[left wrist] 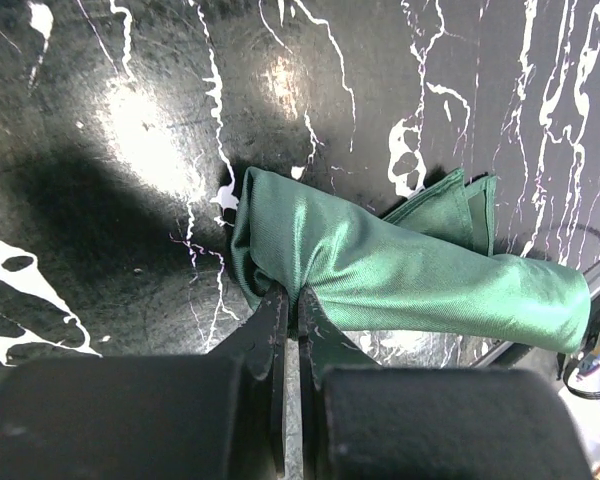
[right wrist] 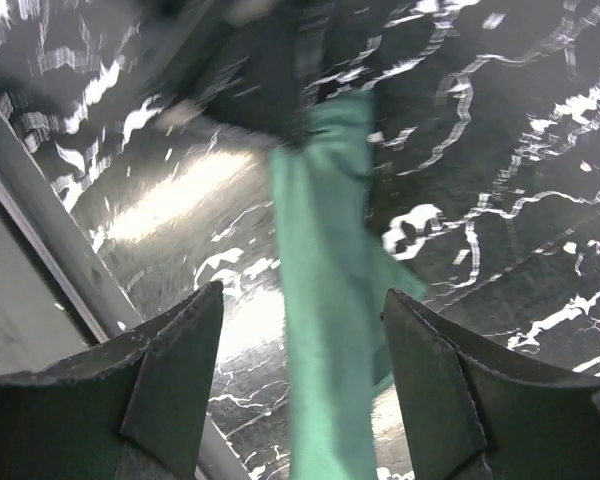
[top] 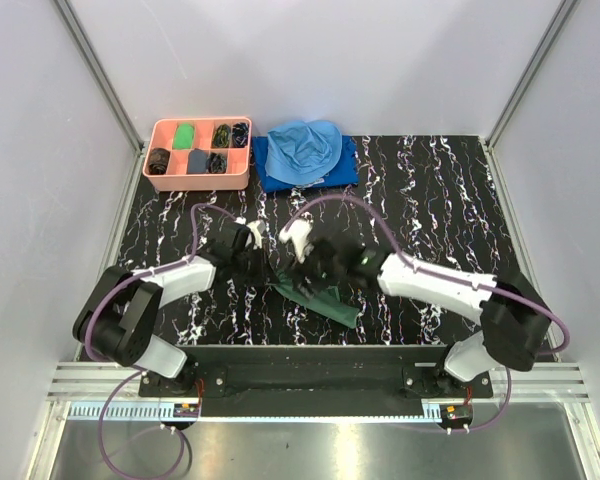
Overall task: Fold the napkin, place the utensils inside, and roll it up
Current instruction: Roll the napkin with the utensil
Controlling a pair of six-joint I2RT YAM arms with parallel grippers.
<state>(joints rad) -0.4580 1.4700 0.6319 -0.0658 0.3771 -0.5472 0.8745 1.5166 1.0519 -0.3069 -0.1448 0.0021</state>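
Observation:
The dark green napkin [top: 318,297] lies as a long roll on the black marbled table, near the front edge between the two arms. In the left wrist view the napkin [left wrist: 410,270] runs from centre to the right, and my left gripper [left wrist: 292,300] is shut on its left end. My right gripper [right wrist: 302,320] is open, its fingers [right wrist: 180,340] either side of the napkin [right wrist: 325,300] without touching it. In the top view the left gripper [top: 252,262] and right gripper [top: 315,262] sit close together over the roll. No gold utensils show; they are hidden or out of view.
A pink tray [top: 150,150] with small dark and green items stands at the back left. A light blue cloth [top: 305,148] lies on a darker blue cloth [top: 345,168] at the back centre. The table's front metal edge [right wrist: 40,240] runs close to the roll.

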